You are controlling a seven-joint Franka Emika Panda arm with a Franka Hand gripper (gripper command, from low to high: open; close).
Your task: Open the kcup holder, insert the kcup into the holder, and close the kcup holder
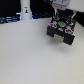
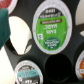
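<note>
Locate the kcup holder (image 1: 61, 30) at 2 o'clock in the exterior view, standing on the white table (image 1: 30, 60). Note its black boxy body and the coloured pod tops on its upward face. Find the gripper (image 1: 61, 15) directly above the holder, at 1 o'clock in the same view, hanging close over that face. Treat contact as undetermined at this resolution. Record the jaw opening as wide: two teal fingertips show, set well apart, in the exterior view. Observe a white post (image 1: 25, 10) with a blue light at 11 o'clock, well apart from the holder, and dark objects (image 1: 9, 20) at 10 o'clock.

In the wrist view, identify the kcup (image 2: 50, 27), white-rimmed with a green label, close beneath the camera and so close beneath the tool. It is seated in a round slot. Note an empty round slot (image 2: 57, 67) just beside it, a teal-labelled pod (image 2: 27, 72) next to that slot, an orange-topped pod (image 2: 80, 62) near the slot's other side, and a blurred teal fingertip at the left edge.
</note>
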